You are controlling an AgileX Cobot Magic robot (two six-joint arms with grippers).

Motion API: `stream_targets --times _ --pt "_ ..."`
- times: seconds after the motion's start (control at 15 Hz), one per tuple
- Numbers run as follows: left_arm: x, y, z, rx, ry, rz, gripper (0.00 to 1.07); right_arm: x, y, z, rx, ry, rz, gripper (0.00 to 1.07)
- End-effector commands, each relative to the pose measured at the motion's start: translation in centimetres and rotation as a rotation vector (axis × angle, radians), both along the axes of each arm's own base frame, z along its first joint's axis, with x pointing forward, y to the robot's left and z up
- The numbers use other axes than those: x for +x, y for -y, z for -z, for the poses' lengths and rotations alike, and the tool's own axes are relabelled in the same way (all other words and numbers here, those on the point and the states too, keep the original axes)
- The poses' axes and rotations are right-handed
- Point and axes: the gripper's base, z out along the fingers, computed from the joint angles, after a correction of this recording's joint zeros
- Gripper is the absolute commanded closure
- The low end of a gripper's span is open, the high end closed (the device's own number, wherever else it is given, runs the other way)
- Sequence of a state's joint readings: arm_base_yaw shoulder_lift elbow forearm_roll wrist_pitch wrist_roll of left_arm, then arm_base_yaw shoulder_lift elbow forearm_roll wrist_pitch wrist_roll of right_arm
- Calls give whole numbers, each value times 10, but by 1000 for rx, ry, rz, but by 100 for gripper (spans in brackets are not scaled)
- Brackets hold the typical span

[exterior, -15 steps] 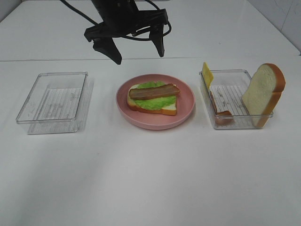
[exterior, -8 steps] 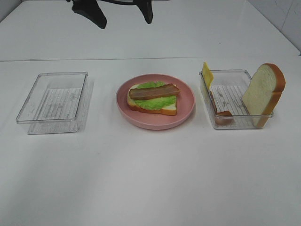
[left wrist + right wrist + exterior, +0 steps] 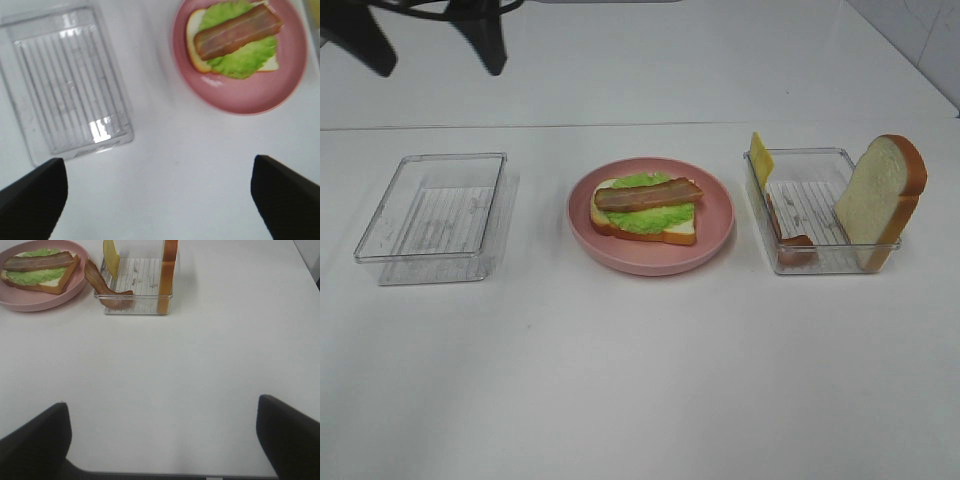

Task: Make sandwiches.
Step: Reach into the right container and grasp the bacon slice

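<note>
White table (image 3: 620,380), pink plate (image 3: 716,228) bearing open sandwich (image 3: 645,208), bread slice (image 3: 880,200) in tray (image 3: 805,205)

Left gripper (image 3: 438,60), right gripper (image 3: 162,427) seemingly spread.

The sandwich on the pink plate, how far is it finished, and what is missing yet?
Done: on the plate lies one bread slice, with lettuce on it and a bacon strip on top. In hand: nothing; both pairs of jaws stand open and empty. Left: the cheese, the second bacon strip and the top slice wait in the right tray.
</note>
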State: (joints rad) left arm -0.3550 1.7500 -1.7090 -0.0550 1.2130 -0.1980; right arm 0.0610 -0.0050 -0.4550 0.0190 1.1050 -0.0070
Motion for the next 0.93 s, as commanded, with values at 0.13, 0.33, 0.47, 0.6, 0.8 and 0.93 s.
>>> stream_targets --times 0.13,0.33,0.47,0.6,0.8,0.93 --pt "-56 -46 13 55 -120 -60 16 -3 0 1 7 28 0 10" --pt "-103 -69 31 48 -106 -108 16 -3 0 1 7 28 0 10" --pt "-131 -78 45 46 -111 -134 16 -3 0 1 7 28 0 10" --pt "-177 -89 61 12 -62 -182 16 -3 0 1 7 28 0 10" --pt "-235 -103 72 -45 84 -197 16 -3 0 1 7 28 0 10" --pt "-256 -109 70 -76 175 -196 16 -3 0 1 7 28 0 10"
